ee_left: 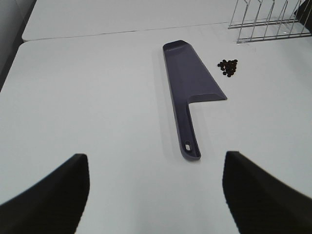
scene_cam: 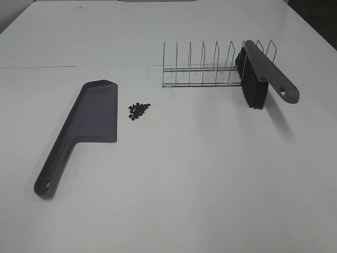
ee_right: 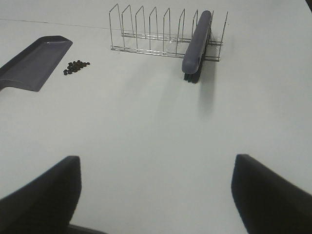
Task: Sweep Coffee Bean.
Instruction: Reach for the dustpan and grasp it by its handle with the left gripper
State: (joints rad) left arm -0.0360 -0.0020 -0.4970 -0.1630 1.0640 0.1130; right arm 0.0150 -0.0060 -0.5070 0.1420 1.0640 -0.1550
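A white desk (scene_cam: 189,179) seen from a high camera, with 2 wrist cameras looking along it.

A small cluster of dark coffee beans (scene_cam: 139,110) lies on the bare desk, left of centre in the high view. The beans sit close together, just beside the long right edge of a dustpan (scene_cam: 92,118) but not touching it. They lie between the dustpan and a wire rack (scene_cam: 202,71).

The grey-purple dustpan lies flat. Its wide scoop is farther from the high camera, and its narrow handle, with a hanging hole at the tip, runs toward the near left.

The wire rack stands farther back, right of centre. A brush (scene_cam: 266,66) with a matching grey-purple back and black bristles rests in the rack's right end. Its bristles point down and its handle angles toward the near right.

Neither arm appears in the high view. The left gripper (ee_left: 155,175) hangs above the desk near the dustpan handle, its jaws wide apart with nothing between them. The right gripper (ee_right: 156,170) hangs above bare desk, well short of the rack, with its jaws also wide apart and holding nothing.
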